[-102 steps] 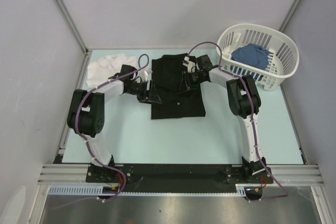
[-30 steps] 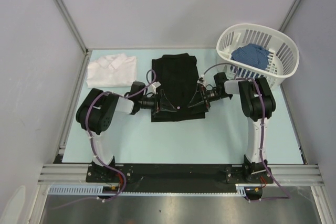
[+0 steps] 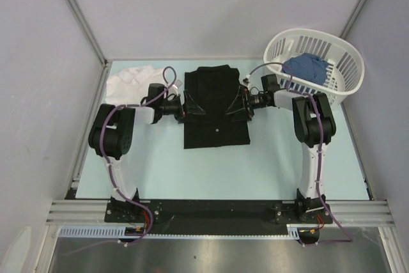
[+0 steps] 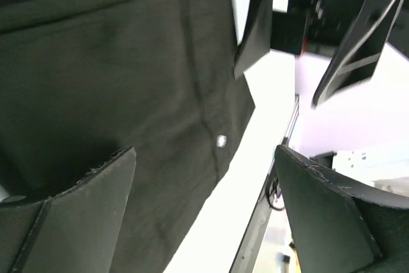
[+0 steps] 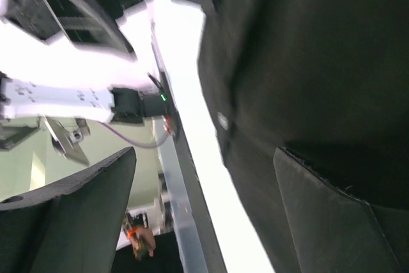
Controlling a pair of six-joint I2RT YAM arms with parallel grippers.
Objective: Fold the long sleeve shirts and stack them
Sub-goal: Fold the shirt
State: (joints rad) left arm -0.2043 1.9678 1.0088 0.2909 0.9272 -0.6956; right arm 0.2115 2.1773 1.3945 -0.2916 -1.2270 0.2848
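The black long sleeve shirt [image 3: 216,107] lies folded in a rectangle at the table's middle. The white one [image 3: 128,80] lies folded at the back left, partly hidden by my left arm. My left gripper [image 3: 192,107] is at the black shirt's left edge and my right gripper [image 3: 238,105] at its right edge, facing each other. Both are open and grip nothing. The left wrist view has the black cloth [image 4: 115,81] with a white button [image 4: 222,140] beneath the left gripper [image 4: 204,158]. In the right wrist view the black shirt [image 5: 307,62] lies under the right gripper [image 5: 204,155].
A white slatted basket [image 3: 348,68] with a blue cloth [image 3: 305,66] in it stands at the back right corner, close behind my right arm. Grey walls close the table on three sides. Bare pale blue table [image 3: 217,171] lies in front of the black shirt.
Both grippers have opened wider at the black shirt's side edges. The left arm now covers part of the white shirt.
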